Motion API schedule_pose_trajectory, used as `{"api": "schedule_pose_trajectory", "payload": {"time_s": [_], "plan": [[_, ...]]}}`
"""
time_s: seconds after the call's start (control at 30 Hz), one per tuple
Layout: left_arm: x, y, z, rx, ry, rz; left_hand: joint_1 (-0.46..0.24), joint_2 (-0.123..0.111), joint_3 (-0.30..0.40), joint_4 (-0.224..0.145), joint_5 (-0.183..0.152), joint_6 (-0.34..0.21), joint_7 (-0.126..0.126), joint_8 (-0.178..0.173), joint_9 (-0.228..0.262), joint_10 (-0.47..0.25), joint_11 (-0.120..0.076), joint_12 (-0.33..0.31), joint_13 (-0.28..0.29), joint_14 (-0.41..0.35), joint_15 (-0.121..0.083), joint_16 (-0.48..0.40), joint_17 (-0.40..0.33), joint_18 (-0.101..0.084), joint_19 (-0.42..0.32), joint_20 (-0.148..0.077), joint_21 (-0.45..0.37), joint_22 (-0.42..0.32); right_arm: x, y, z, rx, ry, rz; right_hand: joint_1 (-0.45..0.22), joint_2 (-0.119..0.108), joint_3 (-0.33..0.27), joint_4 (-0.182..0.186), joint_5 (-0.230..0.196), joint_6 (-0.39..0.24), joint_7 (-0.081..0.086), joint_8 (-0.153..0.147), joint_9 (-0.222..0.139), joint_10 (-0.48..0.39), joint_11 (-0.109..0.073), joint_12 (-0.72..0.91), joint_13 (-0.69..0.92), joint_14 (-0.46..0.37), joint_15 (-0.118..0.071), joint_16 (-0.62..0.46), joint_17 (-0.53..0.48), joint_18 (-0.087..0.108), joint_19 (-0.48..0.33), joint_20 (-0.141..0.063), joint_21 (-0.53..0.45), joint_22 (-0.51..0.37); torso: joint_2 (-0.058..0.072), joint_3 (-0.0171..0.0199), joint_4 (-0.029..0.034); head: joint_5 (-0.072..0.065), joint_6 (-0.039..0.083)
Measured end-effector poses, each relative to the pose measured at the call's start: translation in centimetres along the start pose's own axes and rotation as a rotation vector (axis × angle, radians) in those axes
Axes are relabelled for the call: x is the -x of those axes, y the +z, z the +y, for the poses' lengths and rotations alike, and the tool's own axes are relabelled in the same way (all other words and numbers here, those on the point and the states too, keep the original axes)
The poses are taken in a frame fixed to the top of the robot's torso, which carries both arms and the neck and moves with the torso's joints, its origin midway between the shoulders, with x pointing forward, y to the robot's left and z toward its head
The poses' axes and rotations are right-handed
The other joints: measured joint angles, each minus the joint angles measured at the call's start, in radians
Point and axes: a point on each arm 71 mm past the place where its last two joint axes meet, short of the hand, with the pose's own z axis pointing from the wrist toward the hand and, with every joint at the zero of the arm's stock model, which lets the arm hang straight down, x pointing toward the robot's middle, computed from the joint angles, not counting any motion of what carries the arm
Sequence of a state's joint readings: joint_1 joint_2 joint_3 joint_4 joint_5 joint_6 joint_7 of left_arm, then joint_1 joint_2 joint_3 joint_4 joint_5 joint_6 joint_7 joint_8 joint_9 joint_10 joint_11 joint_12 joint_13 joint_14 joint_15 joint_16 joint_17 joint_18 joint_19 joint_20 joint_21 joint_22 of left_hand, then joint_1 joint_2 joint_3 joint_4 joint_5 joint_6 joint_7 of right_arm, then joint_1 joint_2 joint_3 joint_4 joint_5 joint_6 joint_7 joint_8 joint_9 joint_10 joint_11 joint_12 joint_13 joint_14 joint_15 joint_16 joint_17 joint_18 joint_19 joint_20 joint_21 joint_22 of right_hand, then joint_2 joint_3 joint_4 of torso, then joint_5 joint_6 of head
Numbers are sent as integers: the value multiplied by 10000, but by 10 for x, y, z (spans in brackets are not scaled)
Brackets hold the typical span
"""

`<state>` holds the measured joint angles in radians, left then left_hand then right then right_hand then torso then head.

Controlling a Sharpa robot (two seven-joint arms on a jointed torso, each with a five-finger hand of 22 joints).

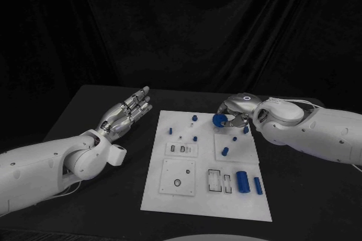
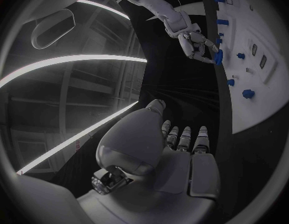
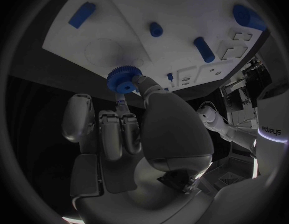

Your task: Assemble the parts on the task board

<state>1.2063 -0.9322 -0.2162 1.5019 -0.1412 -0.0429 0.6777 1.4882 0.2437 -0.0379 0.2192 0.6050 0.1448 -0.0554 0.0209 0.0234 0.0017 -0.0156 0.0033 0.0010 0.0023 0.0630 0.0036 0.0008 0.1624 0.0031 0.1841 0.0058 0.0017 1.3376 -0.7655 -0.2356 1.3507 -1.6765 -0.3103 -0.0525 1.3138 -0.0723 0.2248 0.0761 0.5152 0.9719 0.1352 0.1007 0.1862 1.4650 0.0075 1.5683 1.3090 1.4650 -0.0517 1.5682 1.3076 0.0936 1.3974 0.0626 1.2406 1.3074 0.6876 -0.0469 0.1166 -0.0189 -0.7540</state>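
Observation:
The white task board [image 1: 202, 199] lies in the middle of the black table. My right hand [image 1: 236, 111] hovers over the board's far right part and pinches a blue toothed gear [image 1: 220, 121] between thumb and finger. In the right wrist view the gear [image 3: 124, 78] sits at the fingertips of that hand [image 3: 138, 134], just above the board [image 3: 138, 10]. My left hand [image 1: 126, 114] is held flat with fingers stretched out, left of the board's far corner, and holds nothing. In the left wrist view the left hand [image 2: 176, 149] points toward the right hand [image 2: 193, 39] and its gear [image 2: 217, 57].
Small blue pegs [image 1: 194, 117] [image 1: 171, 130] [image 1: 235, 139] stand on the board's far half. A thick blue cylinder [image 1: 242, 181] and a thinner one [image 1: 258, 185] lie near its right front, beside rectangular slots [image 1: 215, 179]. Bare black table flanks the board.

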Motion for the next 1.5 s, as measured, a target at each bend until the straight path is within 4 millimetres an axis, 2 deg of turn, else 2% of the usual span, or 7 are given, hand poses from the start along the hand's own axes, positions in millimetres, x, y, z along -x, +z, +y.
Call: {"api": "schedule_pose_trajectory", "payload": {"time_s": [0.2, 0.57, 0.93, 1.23, 1.37, 1.43, 1.5], "plan": [[-2, 3, 1, -10, -19, 57, 0, 0, 27, -27, 0, 0, 0, 0, 0, 0, 0, 0, -1, -36, 35, 0, 1, 0, -36, 36, 0, -7, 5, 15, 27, 638, 35, -122, -8, 6, 0, 1, -1, 0, 0, 0, 0, 0, 0, 0, 0, 0, 0, 0, 0, 0, 17, -17, 26, 0, 0, -1, 13, -77, 10], [-4, 5, 2, -16, -57, 130, 0, 0, 27, -27, 0, 0, 0, 0, 0, -36, 35, 0, 1, -36, 35, 0, 3, 0, -37, 35, 0, -9, 8, 42, 55, 1278, -70, -171, -118, -95, 61, 24, 64, 49, 47, 108, 0, -1, 72, 0, -1, 28, 29, 0, -1, 1, 52, 18, 26, 7, 3, -1, 12, -140, 16], [-6, 6, 2, -20, -85, 184, 0, 0, 27, -26, 0, 0, 0, 0, 0, -36, 35, 0, 3, 0, 71, 0, 6, -1, -37, 35, 0, -7, 1, 57, 68, 1535, -123, 41, -141, -120, 185, 38, 61, 61, 58, 96, 0, 21, 165, 0, -2, -4, 115, 0, -1, 1, 88, 54, 26, 6, -2, 5, 12, -118, 2], [-6, 7, 3, -20, -98, 210, 0, 0, 82, -27, 0, 0, 0, -1, -1, -36, 34, 0, 5, -36, 106, 0, 8, 0, -37, 35, 0, -6, -5, 61, 68, 1487, -162, 307, -140, -121, 353, 41, -61, 96, 87, -336, 5, 34, 249, 0, -2, 12, 225, 0, -1, 2, 15, 127, -94, 4, -2, 5, 17, -137, -32], [-6, 7, 3, -20, -111, 229, 0, 0, 82, -27, 0, 0, 0, -1, 0, -36, 34, 0, 5, -36, 106, 0, 9, 0, -37, 34, 0, -6, -5, 63, 67, 1455, -177, 351, -140, -121, 516, 65, -88, -264, -135, -356, 18, 34, 249, 0, -2, 12, 225, 0, -1, 2, 15, 127, -169, 4, -2, 5, 16, -132, -12], [-6, 7, 3, -21, -117, 236, 0, 0, 82, -27, 0, 0, 0, -1, 0, -36, 34, 0, 6, -36, 106, 0, 8, -1, -37, 35, 0, -6, -5, 63, 67, 1446, -181, 372, -140, -122, 529, 78, -88, -493, -117, -356, 479, 34, 248, 0, -2, 12, 224, 0, -1, 2, -5, 147, -170, 4, -2, 5, 13, -122, -12], [-6, 7, 3, -21, -123, 244, 0, 0, 82, -27, 0, 0, 0, -1, 0, -36, 34, 0, 6, -36, 106, 0, 5, 0, -37, 34, 0, -6, -6, 63, 67, 1446, -180, 420, -169, -149, 617, 77, -189, -958, -130, -346, 549, 34, 248, 0, -2, 12, 224, 0, -1, 2, -20, 162, -289, 3, -1, 5, 11, -117, -25]]}}
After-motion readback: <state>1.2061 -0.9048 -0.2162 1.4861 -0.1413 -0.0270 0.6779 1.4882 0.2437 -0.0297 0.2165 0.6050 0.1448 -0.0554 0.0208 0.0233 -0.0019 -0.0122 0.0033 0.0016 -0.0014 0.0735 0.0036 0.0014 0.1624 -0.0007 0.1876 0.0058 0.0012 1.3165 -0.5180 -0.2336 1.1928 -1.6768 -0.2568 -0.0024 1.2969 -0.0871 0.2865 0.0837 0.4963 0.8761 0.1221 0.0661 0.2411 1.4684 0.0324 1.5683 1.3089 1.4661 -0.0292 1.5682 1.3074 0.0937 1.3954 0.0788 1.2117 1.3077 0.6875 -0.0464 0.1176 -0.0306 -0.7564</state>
